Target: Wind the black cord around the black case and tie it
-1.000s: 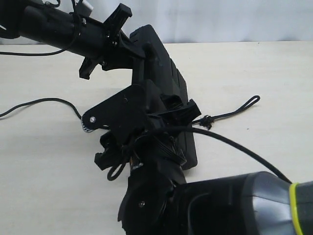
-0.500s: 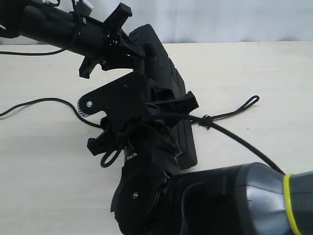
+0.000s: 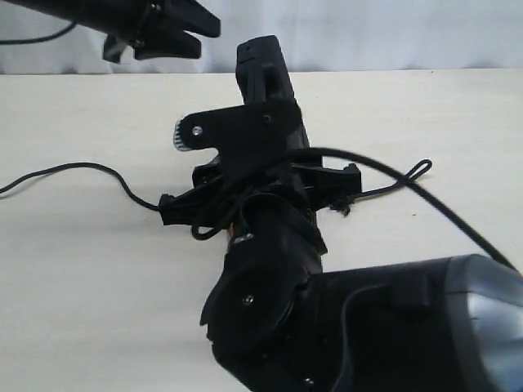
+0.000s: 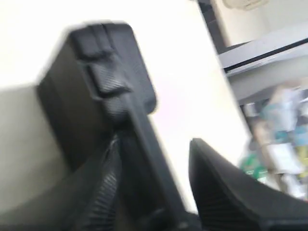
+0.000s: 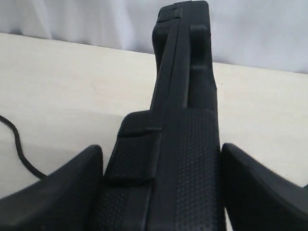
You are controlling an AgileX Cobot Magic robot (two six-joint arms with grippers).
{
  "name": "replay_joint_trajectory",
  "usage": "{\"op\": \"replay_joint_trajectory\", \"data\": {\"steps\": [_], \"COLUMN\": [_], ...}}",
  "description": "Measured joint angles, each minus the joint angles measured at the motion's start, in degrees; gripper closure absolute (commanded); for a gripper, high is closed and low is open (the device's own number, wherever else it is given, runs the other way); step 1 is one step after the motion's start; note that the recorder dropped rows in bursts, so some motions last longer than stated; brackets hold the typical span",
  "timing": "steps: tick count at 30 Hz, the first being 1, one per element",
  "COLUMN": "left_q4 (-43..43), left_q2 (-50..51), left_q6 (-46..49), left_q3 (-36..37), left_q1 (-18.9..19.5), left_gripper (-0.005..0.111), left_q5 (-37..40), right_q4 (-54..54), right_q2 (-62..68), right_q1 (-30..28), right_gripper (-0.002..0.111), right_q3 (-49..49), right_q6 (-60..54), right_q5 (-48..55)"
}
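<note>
**Black case upright in the right gripper, cord loose on the bench**

The black case (image 5: 185,72) is held up clear of the bench, closed as far as its narrow edge shows, so nothing inside it can be seen; the right gripper (image 5: 162,149) is clenched on it, one of its fingers (image 5: 62,192) against each broad face, and the case rises straight out ahead of the fingertips; the left gripper (image 3: 203,37) is released, jaws apart with nothing between them, up and off to one side of the case's top end and clear of it; its own view is blurred. The black cord (image 3: 82,166) lies on the bench (image 3: 82,286); one long stretch curves away from the right gripper on the left arm's side; on that gripper's other side the knot (image 3: 344,207) sits just beside it, and the looped end (image 3: 413,173) lies a little farther out, flat on the bench; where the cord passes the right gripper it is hidden, so I cannot tell whether it goes round the case.
</note>
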Motion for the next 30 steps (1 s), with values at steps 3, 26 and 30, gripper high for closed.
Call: {"op": "replay_joint_trajectory", "data": {"steps": [3, 26, 30], "left_q4": [10.47, 4.91, 4.18], "left_q2": [-2.06, -30.22, -23.03], "left_q6": [0.87, 40.91, 33.87], "left_q3": [-2.9, 52.32, 52.57], "left_q1": [3.11, -37.68, -38.91], "left_gripper": [0.064, 0.063, 0.063], "left_q5": [0.4, -64.73, -73.08], "right_q4": [1.08, 4.18, 4.87], "right_q2": [-2.54, -5.51, -5.22], "right_q1": [-2.56, -23.47, -23.47], "right_gripper": [0.104, 0.104, 0.104], "right_q3": [0.11, -2.58, -3.24], "right_q6": [0.71, 1.94, 1.94], "right_q5": [-5.05, -30.43, -30.58]}}
